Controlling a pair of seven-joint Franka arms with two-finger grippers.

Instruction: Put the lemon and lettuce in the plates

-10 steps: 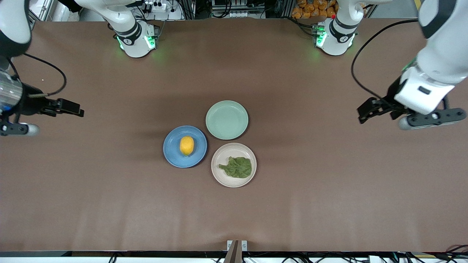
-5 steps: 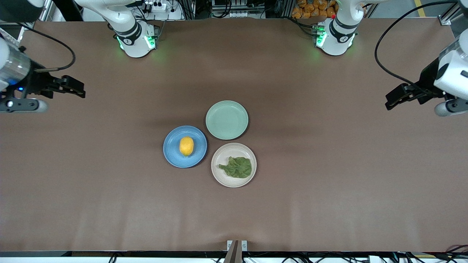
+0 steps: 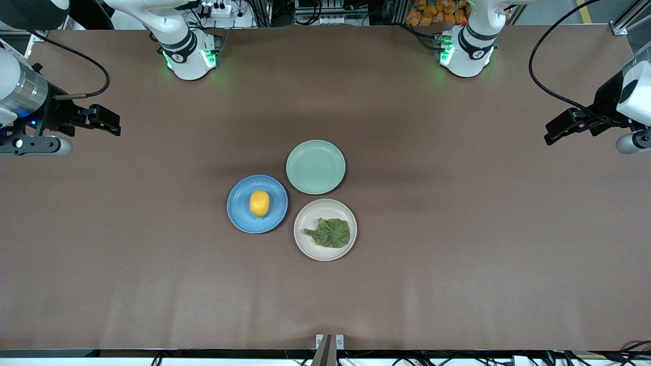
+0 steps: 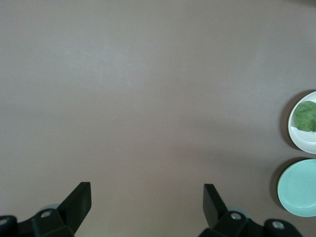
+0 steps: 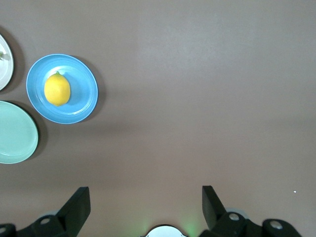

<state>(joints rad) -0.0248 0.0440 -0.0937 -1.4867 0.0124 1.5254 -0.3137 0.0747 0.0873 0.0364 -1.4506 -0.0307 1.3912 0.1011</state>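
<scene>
The yellow-orange lemon [image 3: 260, 203] lies in the blue plate [image 3: 240, 216] at the table's middle; both show in the right wrist view, the lemon [image 5: 57, 90] on the blue plate [image 5: 84, 101]. The dark-green lettuce [image 3: 330, 233] lies flat in the cream-white plate [image 3: 308, 249]; the left wrist view shows the lettuce [image 4: 306, 116] on that plate [image 4: 296, 138]. My left gripper [image 3: 554, 131] is open and empty over bare table at the left arm's end [image 4: 146, 197]. My right gripper [image 3: 108, 122] is open and empty over bare table at the right arm's end [image 5: 145, 200].
An empty pale mint-green plate [image 3: 315, 166] sits beside the other two, farther from the front camera; it also shows in the left wrist view [image 4: 298, 190] and the right wrist view [image 5: 15, 132]. Both arm bases [image 3: 189, 55] stand along the table's edge farthest from the front camera.
Both grippers have moved up in the front view, the left one also away from the plates, toward its end of the table. The lemon, lettuce and plates have not moved.
</scene>
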